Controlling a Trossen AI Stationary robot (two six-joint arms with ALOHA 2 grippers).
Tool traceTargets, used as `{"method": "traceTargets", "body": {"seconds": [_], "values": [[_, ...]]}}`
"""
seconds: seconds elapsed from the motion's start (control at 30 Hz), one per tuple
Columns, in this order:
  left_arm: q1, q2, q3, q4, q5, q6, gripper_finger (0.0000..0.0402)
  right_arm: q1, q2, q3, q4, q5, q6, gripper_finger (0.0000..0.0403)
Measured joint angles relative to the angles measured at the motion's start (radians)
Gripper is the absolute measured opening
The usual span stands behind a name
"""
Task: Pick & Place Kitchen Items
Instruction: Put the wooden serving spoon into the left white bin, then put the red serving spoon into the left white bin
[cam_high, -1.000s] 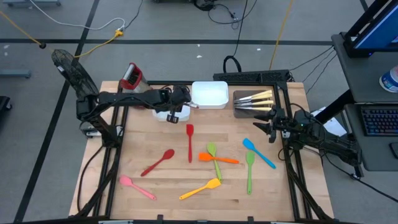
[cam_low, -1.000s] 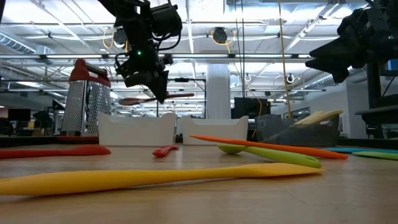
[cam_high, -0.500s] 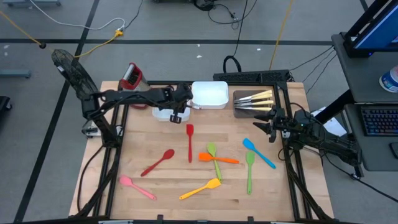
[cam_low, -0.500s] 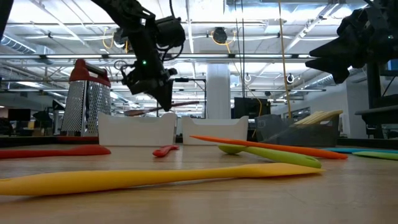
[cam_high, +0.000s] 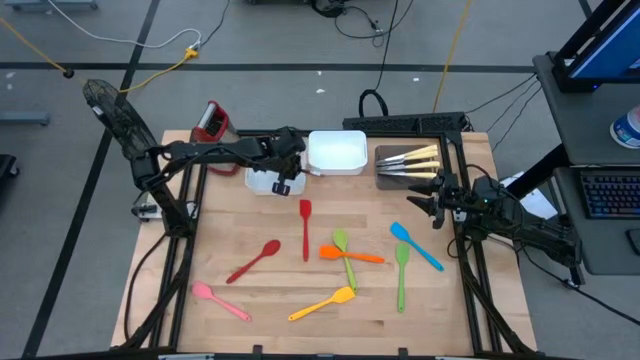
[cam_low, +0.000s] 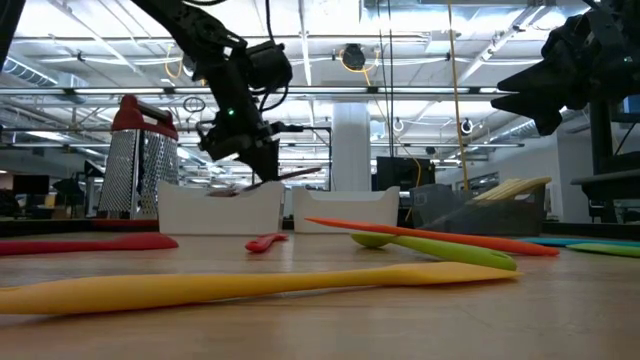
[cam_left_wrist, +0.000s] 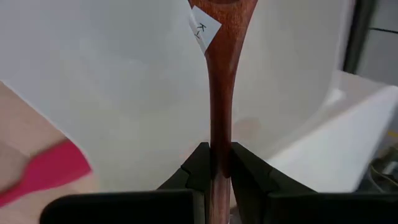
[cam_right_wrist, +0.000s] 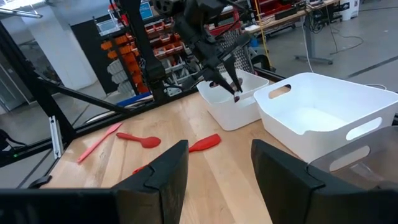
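Gripping brown spoon (cam_left_wrist: 221, 93) — left pincer (cam_left_wrist: 214, 163) nearly closed, over white tray (cam_high: 268, 180)

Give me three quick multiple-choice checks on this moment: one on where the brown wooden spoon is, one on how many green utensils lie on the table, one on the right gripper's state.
1. Where is the brown wooden spoon?
A. flat on the wooden table
B. between the left gripper's fingers, over the smaller white tray
C. in the dark tray with the knives

2. How many green utensils lie on the wooden table?
A. none
B. two
C. four

3. The right gripper is:
A. shut on a blue spatula
B. shut on a knife
C. open, holding nothing

Answers: 1 B, the left wrist view shows the handle between the fingers with the white tray behind it. 2 B, the high view shows a green spoon under the orange spatula and a second green spoon beside the blue spatula. 3 C, its fingers stand apart with only the table between them.
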Motion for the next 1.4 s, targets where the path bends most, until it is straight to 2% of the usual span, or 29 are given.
{"method": "traceTargets", "body": {"seconds": [0.17, 0.3, 0.57, 0.83, 1.03, 1.23, 1.4], "values": [[-0.001, -0.001, -0.042, 0.071, 0.016, -0.036, 0.0042, 0.000, 0.000, 0.000, -0.001, 0.000, 0.000, 0.0171], [0.019, -0.001, -0.048, 0.128, 0.012, -0.009, 0.0042, 0.000, 0.000, 0.000, -0.001, 0.001, 0.000, 0.0171], [0.060, -0.001, -0.048, 0.114, 0.092, 0.047, 0.0047, 0.000, 0.000, 0.000, -0.001, -0.001, 0.034, 0.0171], [0.065, -0.001, -0.048, 0.111, 0.110, 0.059, 0.0115, 0.000, 0.000, 0.000, -0.002, -0.001, 0.035, 0.0171], [0.065, -0.001, -0.048, 0.069, 0.185, 0.088, 0.0166, 0.000, 0.000, 0.000, -0.002, -0.002, 0.055, 0.0171], [0.067, -0.032, -0.048, 0.062, 0.154, 0.098, 0.0189, 0.000, 0.000, 0.000, -0.002, -0.002, 0.057, 0.0171], [0.068, -0.107, -0.048, -0.022, 0.112, 0.129, 0.0193, 0.000, 0.000, 0.000, -0.002, -0.029, 0.056, 0.0171]]}}
